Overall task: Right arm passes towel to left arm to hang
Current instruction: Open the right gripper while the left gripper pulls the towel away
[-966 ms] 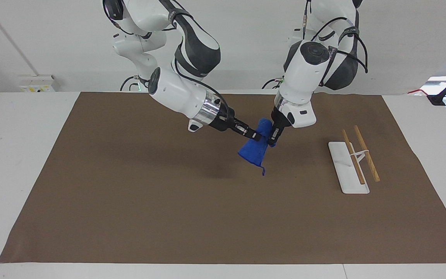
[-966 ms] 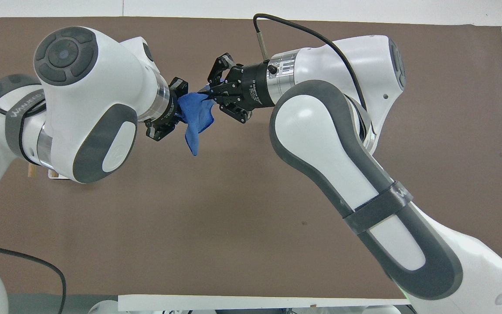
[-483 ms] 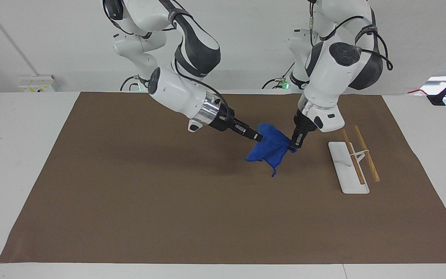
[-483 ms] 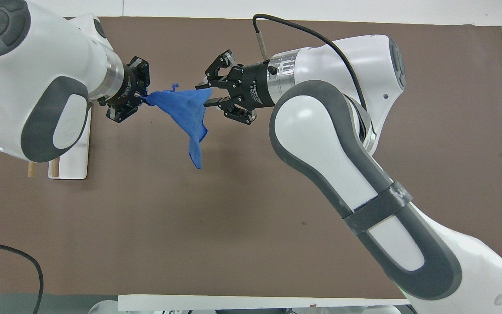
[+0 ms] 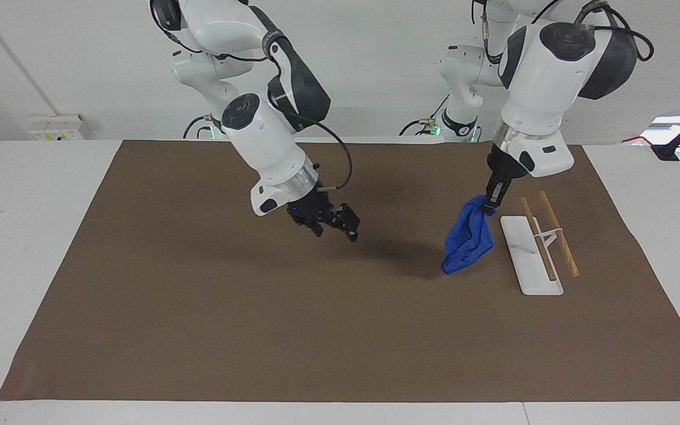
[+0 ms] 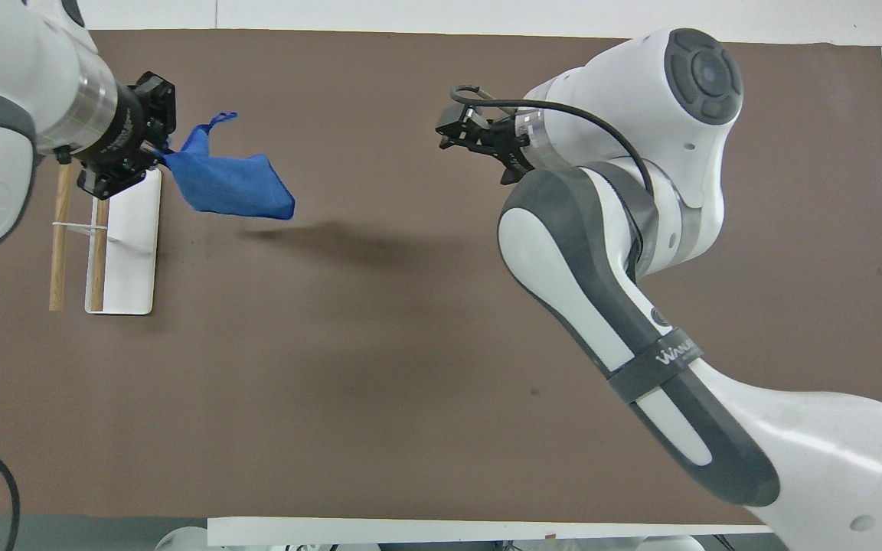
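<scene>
The blue towel (image 5: 467,239) hangs bunched from my left gripper (image 5: 489,205), which is shut on its top edge, over the mat beside the rack. In the overhead view the towel (image 6: 228,180) trails from the left gripper (image 6: 161,153) toward the table's middle, its little loop sticking up. My right gripper (image 5: 335,230) is open and empty, up over the middle of the mat, well apart from the towel. It also shows in the overhead view (image 6: 452,133).
A towel rack with a white base (image 5: 530,262) and two wooden rods (image 5: 559,234) stands on the brown mat (image 5: 228,319) toward the left arm's end. It shows in the overhead view too (image 6: 129,256).
The right gripper has let go of the towel and drawn back toward the table's middle. The left gripper has carried the towel up and over beside the rack.
</scene>
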You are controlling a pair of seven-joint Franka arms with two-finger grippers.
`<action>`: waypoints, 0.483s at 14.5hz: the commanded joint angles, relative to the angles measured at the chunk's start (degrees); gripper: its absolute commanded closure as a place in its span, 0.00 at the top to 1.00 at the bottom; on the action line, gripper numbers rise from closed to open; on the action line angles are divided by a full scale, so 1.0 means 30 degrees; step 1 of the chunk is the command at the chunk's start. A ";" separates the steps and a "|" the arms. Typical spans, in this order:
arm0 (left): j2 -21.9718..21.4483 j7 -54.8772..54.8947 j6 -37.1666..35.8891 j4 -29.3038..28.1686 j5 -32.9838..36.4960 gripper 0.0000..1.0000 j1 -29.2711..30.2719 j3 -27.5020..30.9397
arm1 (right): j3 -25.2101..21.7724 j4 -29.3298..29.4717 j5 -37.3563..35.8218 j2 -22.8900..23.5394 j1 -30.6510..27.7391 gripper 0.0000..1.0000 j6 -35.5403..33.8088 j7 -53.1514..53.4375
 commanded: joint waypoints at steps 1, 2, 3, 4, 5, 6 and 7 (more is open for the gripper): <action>-0.0186 0.2217 -0.0227 -0.0122 0.0341 0.00 0.1436 0.0248 | 0.0129 -0.0220 -0.3356 -0.0896 -0.1642 1.00 -0.2210 -0.3532; -0.0273 0.3096 0.0007 -0.0443 0.0341 0.00 0.2139 0.0248 | 0.0129 -0.0162 -0.4938 -0.1189 -0.1966 1.00 -0.3001 -0.4180; -0.0535 0.3946 0.0647 -0.1142 0.0312 0.00 0.3045 0.0248 | 0.0129 0.0216 -0.6142 -0.1482 -0.2172 1.00 -0.3937 -0.4505; -0.1147 0.4650 0.2075 -0.2686 0.0283 0.00 0.3866 0.0248 | 0.0129 0.0858 -0.6764 -0.1572 -0.2319 1.00 -0.5222 -0.4654; -0.2023 0.5266 0.3974 -0.4703 0.0254 0.00 0.4686 0.0248 | 0.0100 0.1763 -0.6915 -0.1602 -0.2611 1.00 -0.6627 -0.4655; -0.2699 0.6085 0.6052 -0.6609 0.0253 0.00 0.5594 0.0248 | 0.0071 0.2584 -0.6945 -0.1660 -0.2875 1.00 -0.8004 -0.4713; -0.3228 0.7166 0.7697 -0.7962 0.0195 0.00 0.6676 0.0248 | 0.0042 0.3085 -0.6975 -0.2009 -0.3254 1.00 -0.8917 -0.5120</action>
